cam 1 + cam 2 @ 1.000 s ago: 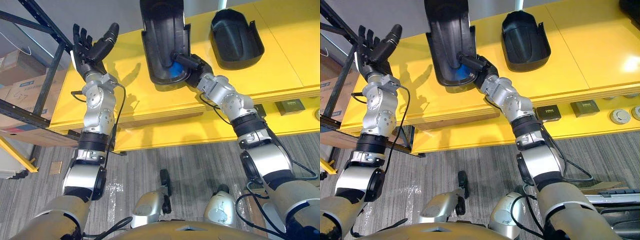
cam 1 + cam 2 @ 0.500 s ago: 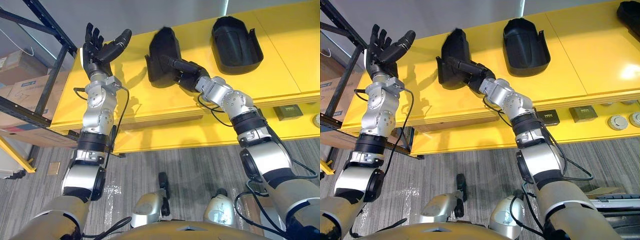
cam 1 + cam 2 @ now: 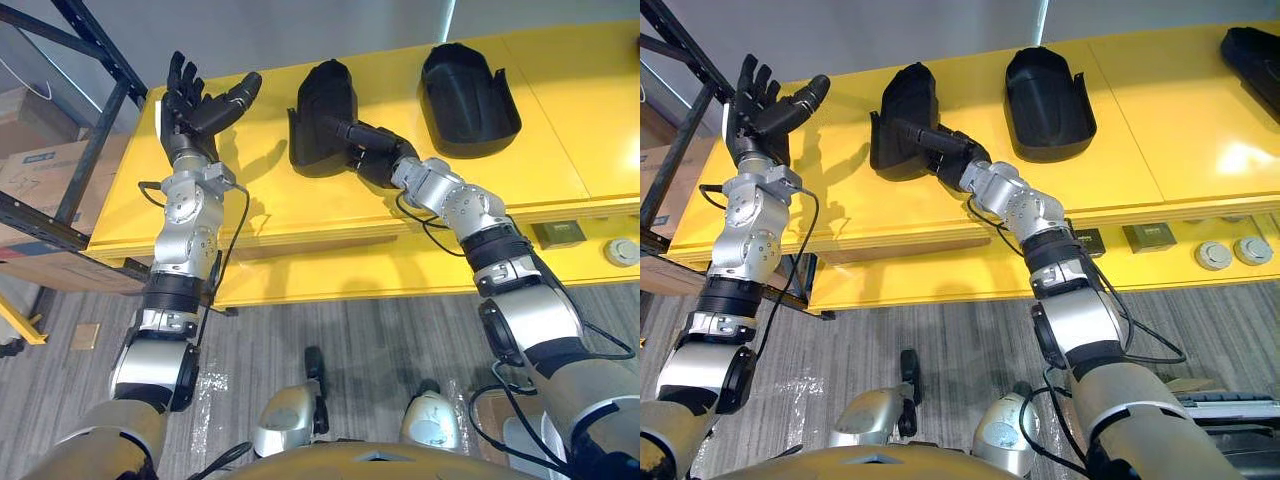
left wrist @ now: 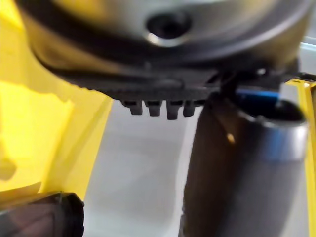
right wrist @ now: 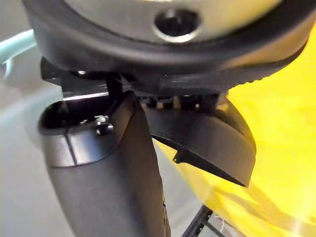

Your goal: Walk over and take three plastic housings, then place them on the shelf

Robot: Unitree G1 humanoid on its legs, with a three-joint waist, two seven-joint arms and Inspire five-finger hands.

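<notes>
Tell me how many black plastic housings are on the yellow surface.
3. The left housing lies at the open right hand; the middle housing lies apart to its right; the right housing is cut off at the view's edge. More may lie beyond view.

Yellow bench [image 3: 560,130] runs across the upper part of the view above a grey striped floor [image 3: 350,320]. Three dark housings rest on it, well apart. The black housing [image 3: 322,105] lies left of centre, open side up. The right robot hand [image 3: 372,158] is open at its near rim, thumb laid over the hollow. The second housing [image 3: 468,85] lies further right, untouched. The left robot hand [image 3: 192,108] is raised over the bench's left end, fingers spread and straight, palm empty. A dark shelf frame [image 3: 97,150] stands at the left, with cardboard boxes [image 3: 45,170] behind it.
</notes>
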